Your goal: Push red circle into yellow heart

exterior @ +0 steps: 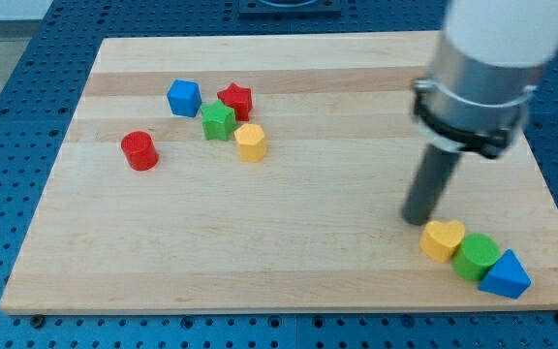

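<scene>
Red circle [139, 150] on the desk [289, 252] at far left, well apart from the yellow heart [443, 239] at near right. My tip [418, 219] just left of and beyond the heart. No grasping tool, only a rod. Heart touching green circle [476, 256], then blue triangle [505, 275].

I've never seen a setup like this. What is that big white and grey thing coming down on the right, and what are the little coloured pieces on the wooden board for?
That is a robot arm. It has no hand, only a straight dark rod; my tip slides on the wooden board and pushes blocks. One camera looks down at the board. Nothing is held.

My tip stands just left of the yellow heart block, which sits in a row with a green round block and a blue triangular block. Far off at the view's left lies the red circle block, which is to be pushed to the heart. Nearby cluster a blue cube, red star, green star and yellow hexagonal block.
</scene>
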Controlling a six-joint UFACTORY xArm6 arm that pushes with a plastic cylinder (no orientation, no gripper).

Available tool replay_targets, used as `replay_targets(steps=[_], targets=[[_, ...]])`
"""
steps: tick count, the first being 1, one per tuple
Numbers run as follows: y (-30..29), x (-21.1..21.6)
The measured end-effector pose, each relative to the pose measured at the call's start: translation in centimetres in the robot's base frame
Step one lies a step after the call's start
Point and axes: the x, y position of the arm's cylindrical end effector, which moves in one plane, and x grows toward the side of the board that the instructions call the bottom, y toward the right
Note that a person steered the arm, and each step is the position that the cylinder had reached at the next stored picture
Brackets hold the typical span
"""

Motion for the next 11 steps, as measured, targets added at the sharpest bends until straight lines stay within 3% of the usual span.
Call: replay_targets(steps=[2, 4, 5, 6, 7, 9, 10, 11], targets=[[-11.7, -3.4], [-28.4, -0.7], [-32.1, -5.3], [-34.1, -8.3], [-34.4, -8.5], [-29.3, -11.8], [-31.7, -15.1], [-27.4, -14.7]])
